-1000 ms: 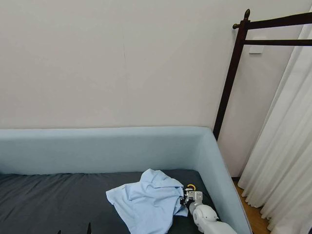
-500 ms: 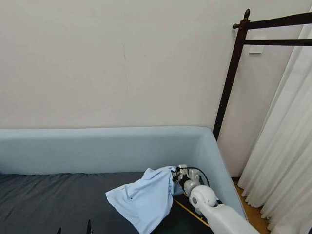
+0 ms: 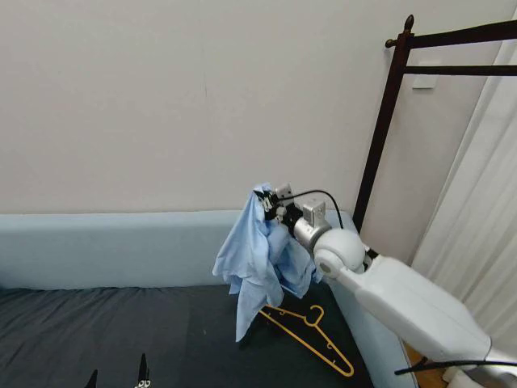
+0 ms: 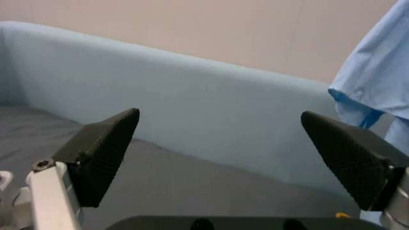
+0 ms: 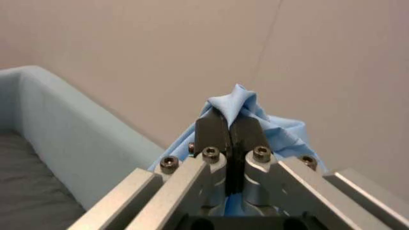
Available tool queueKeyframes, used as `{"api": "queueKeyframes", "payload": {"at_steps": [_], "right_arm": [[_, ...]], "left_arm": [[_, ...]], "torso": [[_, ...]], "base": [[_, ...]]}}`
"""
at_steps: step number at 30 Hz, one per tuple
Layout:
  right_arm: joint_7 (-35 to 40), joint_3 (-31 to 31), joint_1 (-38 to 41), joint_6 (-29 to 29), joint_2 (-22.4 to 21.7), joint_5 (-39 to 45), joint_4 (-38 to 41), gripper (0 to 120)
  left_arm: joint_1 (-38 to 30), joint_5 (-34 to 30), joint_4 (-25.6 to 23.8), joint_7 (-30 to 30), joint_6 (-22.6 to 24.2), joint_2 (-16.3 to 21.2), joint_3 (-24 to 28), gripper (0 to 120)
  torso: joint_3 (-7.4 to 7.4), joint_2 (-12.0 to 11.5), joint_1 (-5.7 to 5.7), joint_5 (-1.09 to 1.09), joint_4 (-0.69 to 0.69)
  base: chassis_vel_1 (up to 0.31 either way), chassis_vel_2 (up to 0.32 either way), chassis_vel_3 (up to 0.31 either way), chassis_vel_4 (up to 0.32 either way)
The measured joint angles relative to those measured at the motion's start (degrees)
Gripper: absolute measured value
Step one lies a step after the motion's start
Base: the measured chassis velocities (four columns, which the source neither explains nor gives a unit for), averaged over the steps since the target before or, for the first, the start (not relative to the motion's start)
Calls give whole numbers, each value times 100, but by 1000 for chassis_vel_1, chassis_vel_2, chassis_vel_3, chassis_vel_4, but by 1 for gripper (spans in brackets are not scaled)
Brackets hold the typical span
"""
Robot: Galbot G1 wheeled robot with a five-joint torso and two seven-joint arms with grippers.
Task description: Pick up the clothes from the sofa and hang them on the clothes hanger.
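Shirt (image 3: 258,259) held above sofa (image 3: 121,242) by right pincer (image 3: 271,202), clamped shut on it
Pickup done; hanging on clothes rack (image 3: 378,137) beside sofa remains; left pincer (image 4: 219,115) gapes, low over sofa

The pale blue cloth shirt (image 3: 262,259) hangs from the right tool (image 3: 270,204), which is clamped on its top fold, above the right end of the light blue padded sofa (image 3: 121,242). Below it a yellow wire hanger (image 3: 311,333) lies on the seat. The dark wooden clothes stand (image 3: 386,121) rises by the sofa's right back corner. The left tool (image 4: 221,117) sits low over the seat at the left, spread wide.
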Motion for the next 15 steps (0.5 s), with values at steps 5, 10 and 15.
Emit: {"api": "queueKeyframes", "payload": {"at_steps": [5, 10, 15], "right_arm": [[-301, -468, 694, 296, 448, 63, -631, 0], [-692, -675, 925, 688, 609, 68, -872, 0], [-1104, -581, 176, 1170, 141, -208, -483, 0]], "left_arm": [[-9, -78, -18, -44, -63, -127, -55, 99], [23, -149, -26, -83, -127, -229, -131, 99], [48, -157, 9, -102, -137, -290, -142, 99]], "torso": [[0, 0, 0, -1, 2], [0, 0, 0, -2, 3], [-1, 0, 0, 0, 2]], "base": [[0, 0, 0, 0], [0, 0, 0, 0], [0, 0, 0, 0]]}}
